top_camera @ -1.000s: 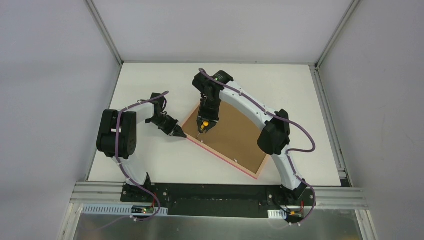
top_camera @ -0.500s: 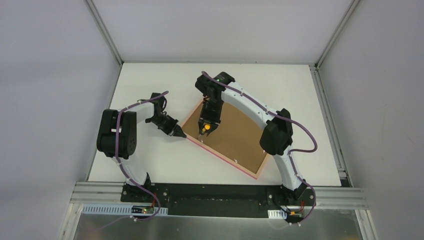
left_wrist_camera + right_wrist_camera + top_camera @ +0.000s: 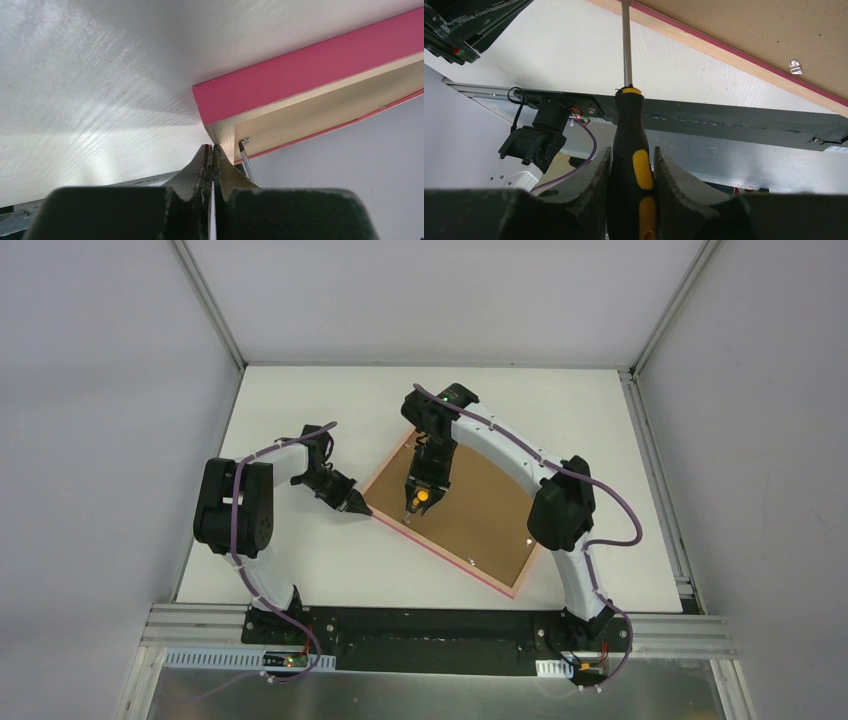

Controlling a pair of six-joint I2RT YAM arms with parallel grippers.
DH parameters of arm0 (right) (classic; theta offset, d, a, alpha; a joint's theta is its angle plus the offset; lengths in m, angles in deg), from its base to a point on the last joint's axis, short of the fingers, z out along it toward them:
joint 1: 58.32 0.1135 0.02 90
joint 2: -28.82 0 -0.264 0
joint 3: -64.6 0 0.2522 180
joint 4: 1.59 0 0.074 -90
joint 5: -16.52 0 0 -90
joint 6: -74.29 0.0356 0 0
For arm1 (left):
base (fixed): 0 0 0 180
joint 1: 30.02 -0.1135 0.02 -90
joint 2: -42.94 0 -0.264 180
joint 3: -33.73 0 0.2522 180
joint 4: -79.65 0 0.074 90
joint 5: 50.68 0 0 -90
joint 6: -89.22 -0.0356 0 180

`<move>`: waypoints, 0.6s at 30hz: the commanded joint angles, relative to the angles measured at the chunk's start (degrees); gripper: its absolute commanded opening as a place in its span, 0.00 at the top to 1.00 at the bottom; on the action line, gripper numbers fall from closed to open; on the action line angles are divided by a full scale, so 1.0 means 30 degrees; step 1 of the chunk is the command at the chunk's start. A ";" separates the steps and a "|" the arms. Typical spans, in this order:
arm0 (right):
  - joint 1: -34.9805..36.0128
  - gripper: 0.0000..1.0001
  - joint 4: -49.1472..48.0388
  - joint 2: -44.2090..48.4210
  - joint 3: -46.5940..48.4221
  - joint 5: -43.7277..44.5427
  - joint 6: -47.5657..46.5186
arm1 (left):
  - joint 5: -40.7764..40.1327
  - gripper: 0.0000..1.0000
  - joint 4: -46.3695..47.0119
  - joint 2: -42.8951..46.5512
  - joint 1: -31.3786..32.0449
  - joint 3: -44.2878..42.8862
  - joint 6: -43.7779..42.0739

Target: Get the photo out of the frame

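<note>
The pink frame point(image 3: 441, 552) lies face down on the table, its brown back board point(image 3: 480, 505) up. The photo's picture side is hidden underneath. My left gripper point(image 3: 360, 508) is shut and empty, its tip against the frame's left corner; the left wrist view shows the tip point(image 3: 210, 147) touching the pink corner point(image 3: 310, 75). My right gripper point(image 3: 421, 498) is shut on a black and yellow screwdriver point(image 3: 626, 115), held between the fingers point(image 3: 596, 170). Its shaft point(image 3: 625, 45) points to the frame's near-left edge, close to that corner. The screwdriver tip also shows in the left wrist view point(image 3: 245, 159).
Small metal tabs sit on the back board near the front edge point(image 3: 471, 561) and right corner point(image 3: 527, 542); one shows in the right wrist view point(image 3: 794, 66). The white table point(image 3: 300, 560) ends at a black rail point(image 3: 420, 625) by the arm bases.
My right gripper with the screwdriver has shifted a little to the right and nearer along the frame's near-left edge. The left gripper and the frame have stayed put.
</note>
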 commanded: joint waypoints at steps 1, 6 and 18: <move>-0.0012 1.00 0.1555 0.0405 0.0044 -0.0339 -0.0204 | -0.3724 1.00 -0.0754 -0.0688 -0.0056 0.0185 -0.0215; 0.0022 1.00 0.2531 0.0524 0.0545 0.2130 -0.0538 | -0.3768 1.00 -0.0761 -0.0630 -0.0049 0.0241 -0.0200; -0.0296 1.00 0.1046 0.5524 -0.1753 0.5729 -0.2281 | -0.2610 0.74 -0.0739 0.0644 0.0020 -0.0792 -0.4027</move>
